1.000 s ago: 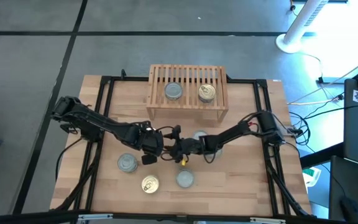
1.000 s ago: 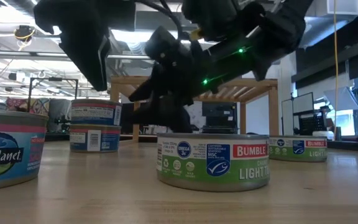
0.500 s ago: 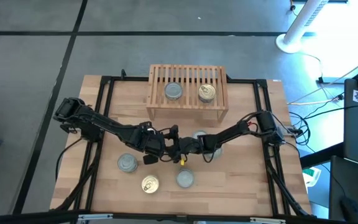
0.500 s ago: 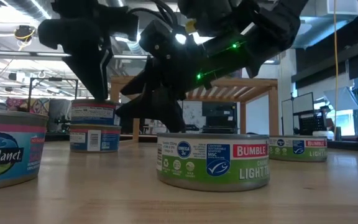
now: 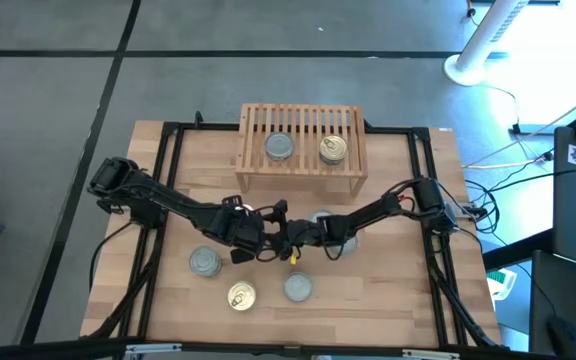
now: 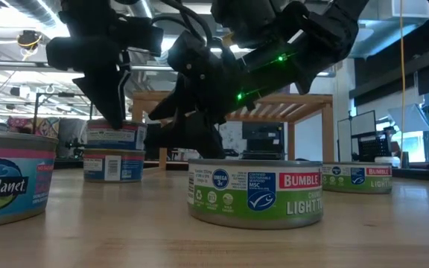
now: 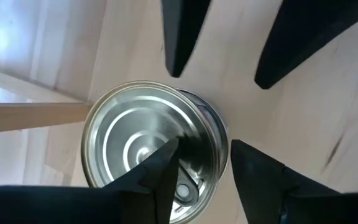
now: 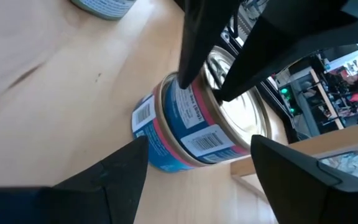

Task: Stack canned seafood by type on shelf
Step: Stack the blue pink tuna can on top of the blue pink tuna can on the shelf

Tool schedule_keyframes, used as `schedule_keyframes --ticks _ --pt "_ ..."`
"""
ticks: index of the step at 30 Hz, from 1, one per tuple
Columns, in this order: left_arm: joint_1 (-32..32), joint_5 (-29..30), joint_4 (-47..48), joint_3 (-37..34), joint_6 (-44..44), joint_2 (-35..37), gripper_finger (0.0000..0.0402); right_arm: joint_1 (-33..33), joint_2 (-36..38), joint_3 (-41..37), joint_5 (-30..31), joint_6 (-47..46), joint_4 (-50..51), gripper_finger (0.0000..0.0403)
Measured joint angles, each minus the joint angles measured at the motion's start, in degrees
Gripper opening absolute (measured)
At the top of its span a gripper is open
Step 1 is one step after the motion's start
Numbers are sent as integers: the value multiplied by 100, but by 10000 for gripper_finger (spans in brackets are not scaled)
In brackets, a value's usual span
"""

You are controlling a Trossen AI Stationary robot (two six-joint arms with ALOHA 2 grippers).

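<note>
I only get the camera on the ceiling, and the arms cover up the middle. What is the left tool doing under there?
Observer: The left wrist view shows the left tool astride the rim of a silver-topped tin. One finger is on the lid and one is outside the wall, with a gap between them.
Operator: And the right tool?
Observer: The right tool is wide open. It points at that tin from the side and is not touching it.
Operator: What colour is the tin's side?
Observer: Blue with a pink band, plus white barcode labels.
</note>
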State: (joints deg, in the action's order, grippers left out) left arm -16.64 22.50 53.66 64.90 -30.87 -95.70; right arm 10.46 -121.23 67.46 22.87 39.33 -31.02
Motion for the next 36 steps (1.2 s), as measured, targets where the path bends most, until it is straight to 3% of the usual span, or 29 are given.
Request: schedule_keyframes --ticks 12,28,36 --pt "2 -50 -38 -45 -43 -5 44 -2 2 0 0 -2 -4 280" --pt "-22 -93 -40 29 -31 -29 33 -2 7 -2 0 -2 -7 280" --pt "-20 -140 -43 215 115 -42 3 -2 9 -2 -1 -2 -25 280"
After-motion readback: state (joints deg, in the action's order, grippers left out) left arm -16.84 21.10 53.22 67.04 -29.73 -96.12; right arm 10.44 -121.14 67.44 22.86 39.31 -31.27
